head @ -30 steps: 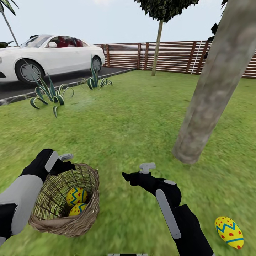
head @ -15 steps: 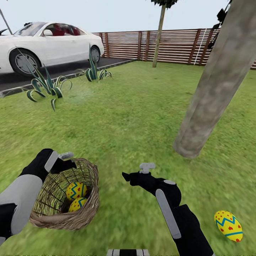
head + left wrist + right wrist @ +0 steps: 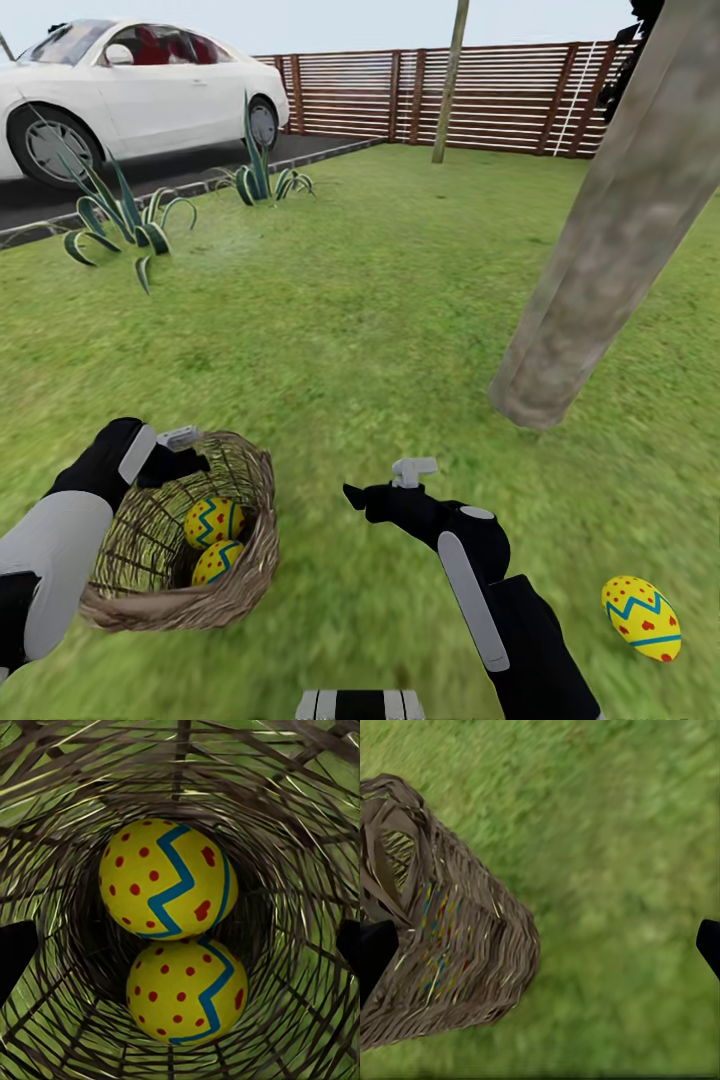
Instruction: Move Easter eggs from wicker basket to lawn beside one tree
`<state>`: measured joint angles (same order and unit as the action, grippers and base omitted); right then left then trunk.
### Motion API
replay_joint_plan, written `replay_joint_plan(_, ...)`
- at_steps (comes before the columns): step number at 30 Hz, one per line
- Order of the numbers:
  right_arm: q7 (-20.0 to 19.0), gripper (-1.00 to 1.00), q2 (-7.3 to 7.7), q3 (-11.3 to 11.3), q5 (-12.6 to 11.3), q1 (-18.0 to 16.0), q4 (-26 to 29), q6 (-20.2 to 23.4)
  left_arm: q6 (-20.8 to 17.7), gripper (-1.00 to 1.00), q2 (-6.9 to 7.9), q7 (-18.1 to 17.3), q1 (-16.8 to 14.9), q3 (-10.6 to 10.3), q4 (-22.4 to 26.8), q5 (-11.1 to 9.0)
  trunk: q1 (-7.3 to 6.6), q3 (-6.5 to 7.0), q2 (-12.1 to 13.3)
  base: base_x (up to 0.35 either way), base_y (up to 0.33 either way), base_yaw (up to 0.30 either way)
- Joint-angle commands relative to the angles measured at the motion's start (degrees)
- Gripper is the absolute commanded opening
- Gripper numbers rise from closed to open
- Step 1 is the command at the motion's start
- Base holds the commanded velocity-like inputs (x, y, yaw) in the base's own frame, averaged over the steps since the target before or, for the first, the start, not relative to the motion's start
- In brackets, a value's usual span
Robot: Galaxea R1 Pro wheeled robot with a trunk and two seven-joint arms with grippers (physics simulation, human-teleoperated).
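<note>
The wicker basket (image 3: pixel 235 585) stands on the lawn (image 3: pixel 340 320) at lower left, holding two Easter eggs (image 3: pixel 213 522) (image 3: pixel 217 562). My left gripper (image 3: pixel 178 447) hangs at the basket's far rim, open. Its wrist view looks straight down at both eggs (image 3: pixel 169 879) (image 3: pixel 187 990), with a dark fingertip at each side. The third egg (image 3: pixel 642 618) lies on the grass at lower right, a short way from the base of the thick tree trunk (image 3: pixel 600 250). My right gripper (image 3: pixel 385 485) is open and empty over the grass, right of the basket (image 3: pixel 450 960).
A white car (image 3: pixel 130 95) is parked on the asphalt driveway at upper left, with spiky plants (image 3: pixel 120 225) (image 3: pixel 258 180) along its edge. A brown slat fence (image 3: pixel 480 100) closes the back, and a thin-trunked tree (image 3: pixel 450 80) stands before it.
The whole picture has slid upward, so the camera has moved. Against the basket, my left gripper sits a little lower at the rim. The eggs have held still, but the right gripper has moved with the camera.
</note>
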<state>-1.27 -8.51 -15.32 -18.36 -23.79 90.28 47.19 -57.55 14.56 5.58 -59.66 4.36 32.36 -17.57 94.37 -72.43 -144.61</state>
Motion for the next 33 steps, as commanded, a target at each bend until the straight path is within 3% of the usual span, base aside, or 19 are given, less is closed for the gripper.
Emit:
replay_joint_plan(1, -0.13, 1.00, -0.02, 0.03, 0.09, -0.03, 0.07, 0.27, -0.21, 1.00, 0.00, 0.58, -0.02, 0.11, 0.07, -0.63, 0.01, -0.27, -0.04, 0.000, 0.000, 0.000)
replay_joint_plan(5, -0.12, 1.00, -0.06, -0.10, 0.12, -0.03, 0.39, 0.33, -0.15, 1.00, 0.02, 0.53, -0.02, 0.10, 0.14, -0.63, 0.11, -1.16, -0.09, 0.000, 0.000, 0.000)
replay_joint_plan(11, -0.06, 1.00, -0.11, -0.06, 0.16, -0.03, 0.49, 0.50, -0.26, 1.00, 0.03, 0.50, -0.02, 0.11, 1.29, -0.63, 0.11, -1.16, -0.09, 0.000, 0.000, 0.000)
replay_joint_plan(28, -0.05, 1.00, -0.26, 0.03, 0.17, -0.12, 0.51, 0.67, -0.77, 1.00, 1.18, -0.36, -0.02, 0.04, 3.86, -0.57, 0.47, -4.26, -0.28, 0.000, 0.000, 0.000)
replay_joint_plan(33, -0.05, 1.00, -0.33, 0.03, 0.13, -0.12, 0.51, 0.63, -0.93, 1.00, 1.62, -1.00, -0.02, 0.03, 3.92, -0.54, 0.47, -4.26, -0.28, 0.000, 0.000, 0.000)
